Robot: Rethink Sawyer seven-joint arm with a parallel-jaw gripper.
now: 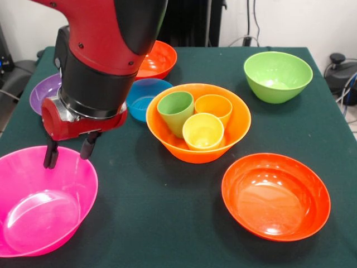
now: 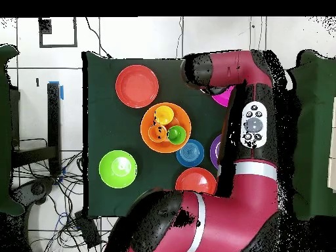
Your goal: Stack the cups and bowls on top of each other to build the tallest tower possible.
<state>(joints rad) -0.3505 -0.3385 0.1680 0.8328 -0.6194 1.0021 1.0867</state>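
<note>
The large light orange bowl (image 1: 198, 125) (image 2: 165, 127) sits mid-table and holds the green cup (image 1: 175, 111), the orange cup (image 1: 214, 106) and the yellow cup (image 1: 203, 132) side by side. The large pink bowl (image 1: 42, 201) stands at the front left. My gripper (image 1: 69, 153) hangs open and empty just over the pink bowl's far rim, one finger (image 1: 51, 156) inside the rim. In the overhead view the arm covers the gripper, and only a sliver of the pink bowl (image 2: 224, 98) shows.
A red-orange bowl (image 1: 275, 195) (image 2: 137, 86) sits front right, a lime green bowl (image 1: 277, 76) (image 2: 118, 168) back right. A small blue bowl (image 1: 146, 97) (image 2: 190, 153), a purple bowl (image 1: 44, 92) and a second red-orange bowl (image 1: 158, 60) (image 2: 195, 180) lie behind the gripper.
</note>
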